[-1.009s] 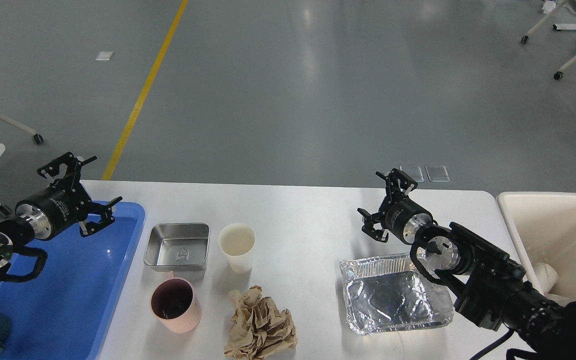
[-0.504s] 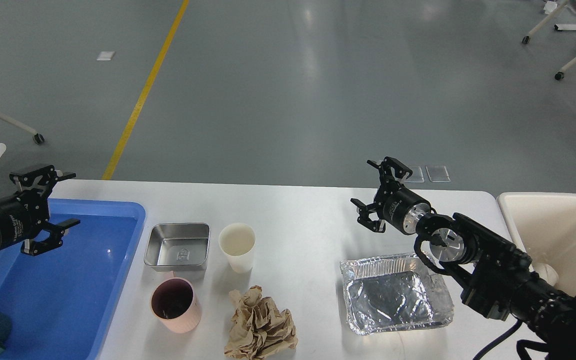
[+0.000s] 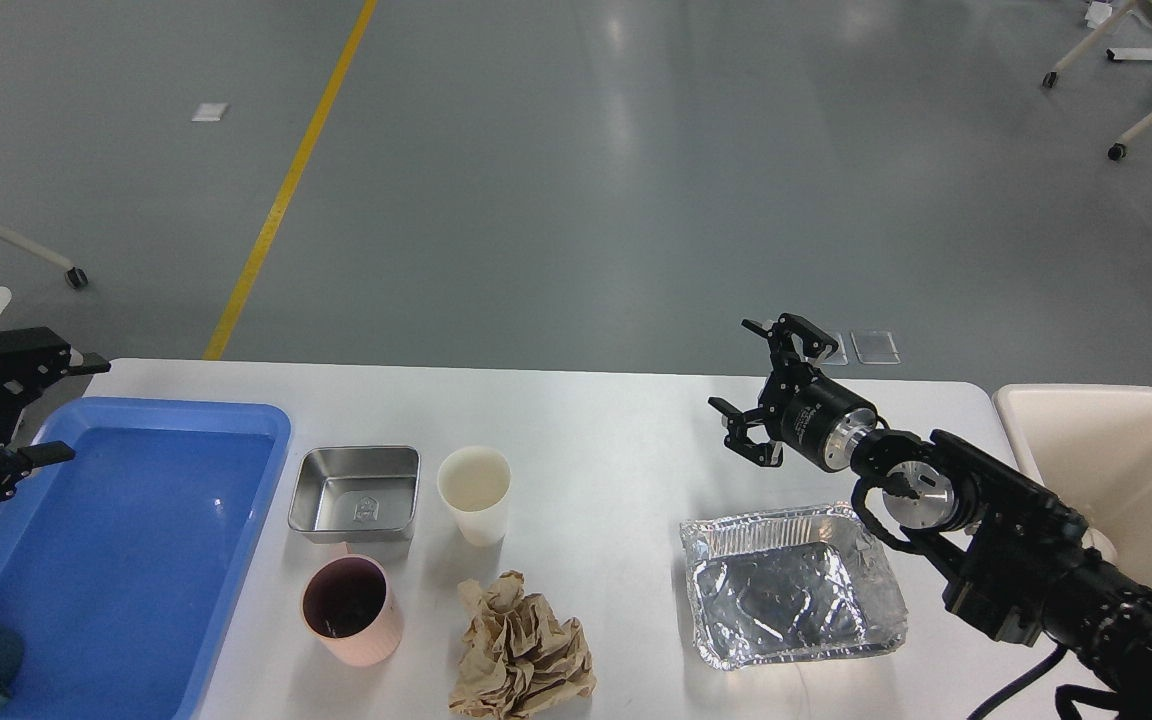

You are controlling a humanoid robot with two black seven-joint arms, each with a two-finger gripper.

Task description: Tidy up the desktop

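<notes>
Head view: tabletop [image 3: 616, 420] spans mid-frame, cluttered. Right gripper [image 3: 768, 392] hovers above it beyond the foil tray [image 3: 791, 585], jaws spread, empty. Left gripper [image 3: 21, 410] at the blue tray's [image 3: 116, 540] far-left corner, jaws spread. Risks: foil crushing or sliding when pinched; paper cup [image 3: 474, 493] tipping if clipped.

Left hand [image 3: 36, 410] and right hand [image 3: 761, 385] both agape, empty.
</notes>
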